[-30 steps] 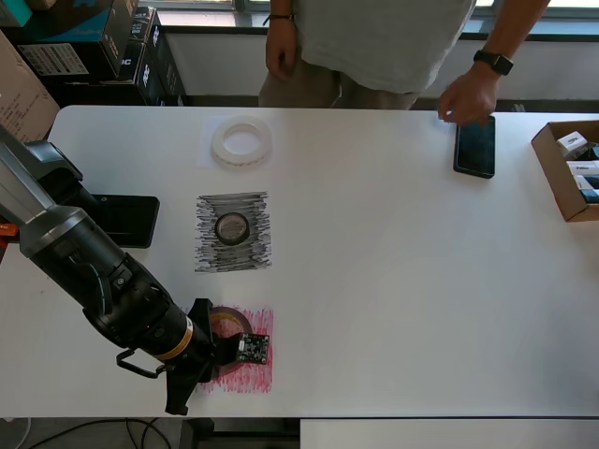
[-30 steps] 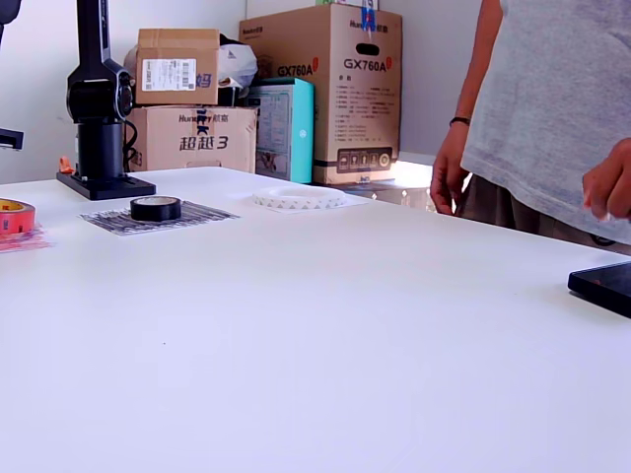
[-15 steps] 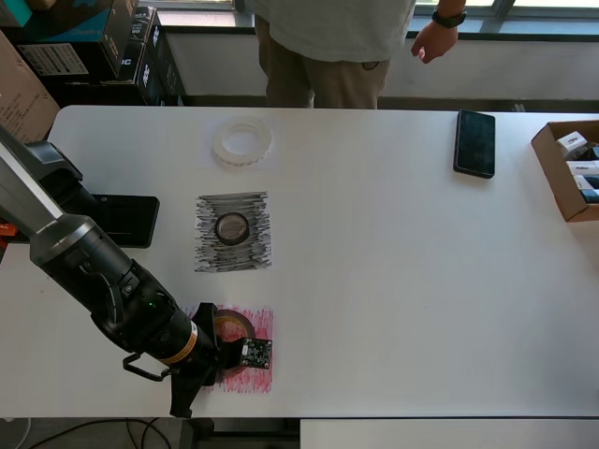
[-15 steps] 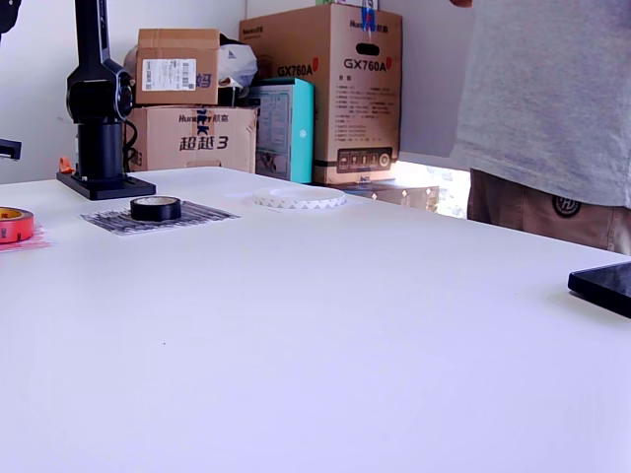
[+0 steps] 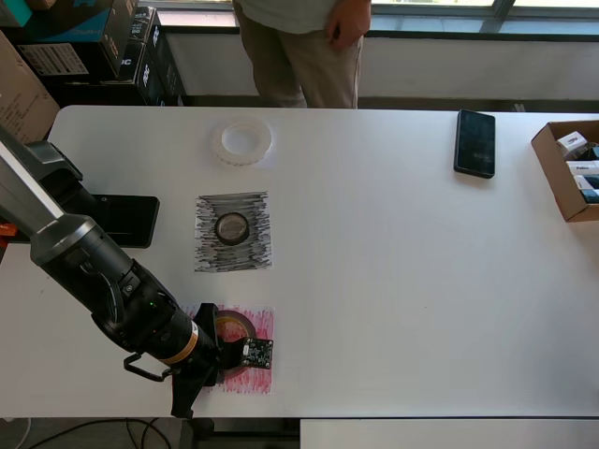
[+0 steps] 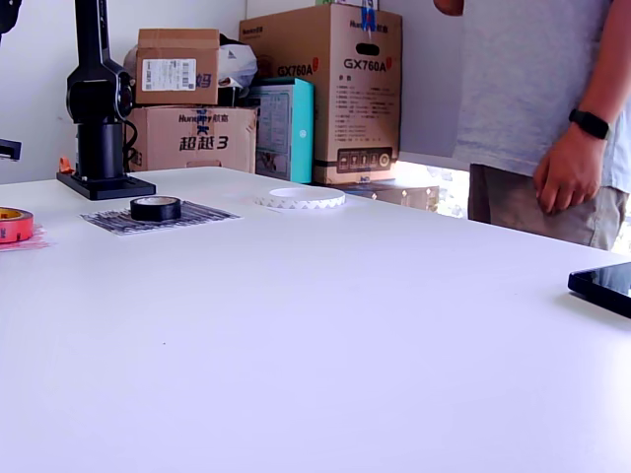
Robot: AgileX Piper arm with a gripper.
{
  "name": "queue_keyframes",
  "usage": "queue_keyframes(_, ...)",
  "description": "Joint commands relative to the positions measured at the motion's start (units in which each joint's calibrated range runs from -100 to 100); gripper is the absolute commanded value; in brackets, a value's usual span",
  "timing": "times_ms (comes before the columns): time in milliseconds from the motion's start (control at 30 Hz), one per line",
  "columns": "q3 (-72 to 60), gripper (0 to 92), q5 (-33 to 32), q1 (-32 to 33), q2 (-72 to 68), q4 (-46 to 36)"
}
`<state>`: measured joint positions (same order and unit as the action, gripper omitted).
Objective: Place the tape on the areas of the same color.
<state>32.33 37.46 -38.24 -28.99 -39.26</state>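
The dark red-brown tape roll [image 5: 234, 330] [image 6: 12, 225] lies flat on the red scribbled area [image 5: 260, 323] [image 6: 30, 239] near the table's front edge. My gripper [image 5: 221, 348] is right at the roll's near-left side. The fingers are slightly open. The small black roll [image 5: 232, 226] [image 6: 156, 208] sits inside the black scribbled area [image 5: 233, 254] [image 6: 202, 214]. The large whitish roll [image 5: 246, 142] [image 6: 299, 198] lies on a faint white area at the back. The gripper is out of the exterior view.
A black phone [image 5: 474, 142] [image 6: 603, 286] lies at the back right in the overhead view. A cardboard box [image 5: 554, 173] of small packs sits at the right edge. The arm's black base plate [image 5: 122, 220] is at the left. A person [image 5: 299, 47] stands behind the table.
The red-brown roll has come down from slightly above the table onto the red area, with my gripper lowering with it. The person withdrew a hand from the phone and stepped to the overhead view's left.
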Motion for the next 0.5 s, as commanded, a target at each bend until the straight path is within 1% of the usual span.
queue_keyframes(0,-0.39,37.4,0.35,-0.42,-0.47,-0.66)
queue_keyframes(100,-0.39,52.2,0.52,-0.42,-0.19,-0.66)
queue_keyframes(167,-0.39,57.3,0.60,-0.42,0.00,-0.66)
queue_keyframes(333,-2.84,57.7,0.27,-0.50,0.84,-0.74)
queue_keyframes(467,-6.11,57.7,0.11,-0.66,6.82,-1.59)
